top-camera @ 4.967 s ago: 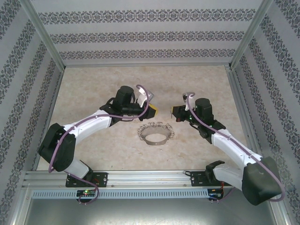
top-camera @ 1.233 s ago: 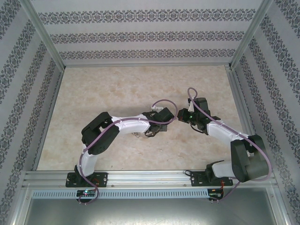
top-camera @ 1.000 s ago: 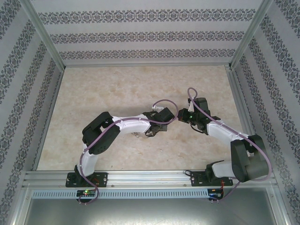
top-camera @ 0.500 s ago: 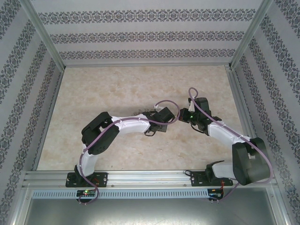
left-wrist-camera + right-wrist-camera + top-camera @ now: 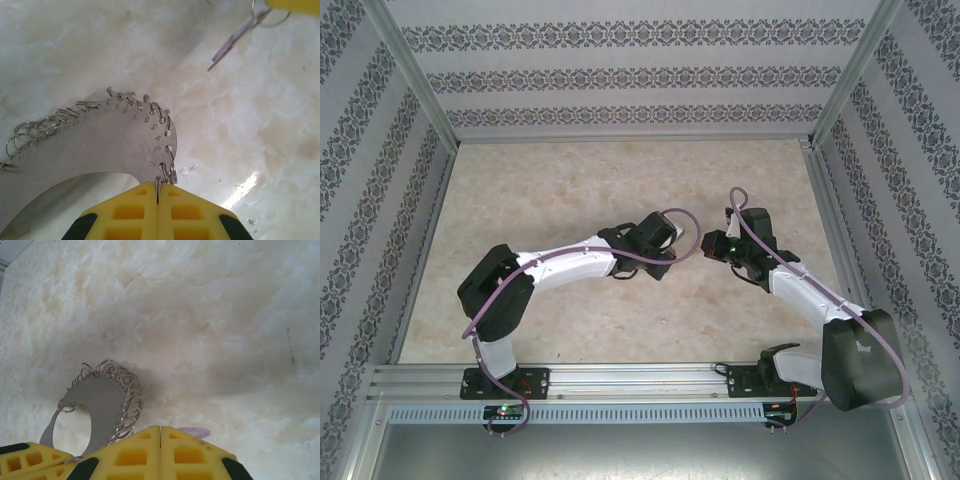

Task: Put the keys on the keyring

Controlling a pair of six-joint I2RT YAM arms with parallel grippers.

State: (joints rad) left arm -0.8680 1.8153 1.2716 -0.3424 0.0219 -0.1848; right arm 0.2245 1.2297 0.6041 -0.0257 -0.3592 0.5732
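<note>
Left tool (image 5: 158, 187) lowered, pinching flat grey metal keyring (image 5: 100, 142).

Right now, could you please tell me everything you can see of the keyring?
The keyring is a flat, dull grey metal band curved into a hoop, its rim punched with numbered holes carrying small silvery split rings. The left gripper is shut on one ring at its rim. The key hangs apart from it. Whether it rests on the table I cannot tell.

The keyring (image 5: 100, 145), in the left end effector (image 5: 157, 192), lies left of the key (image 5: 230, 42) (in the right end effector (image 5: 160, 432)).
</note>
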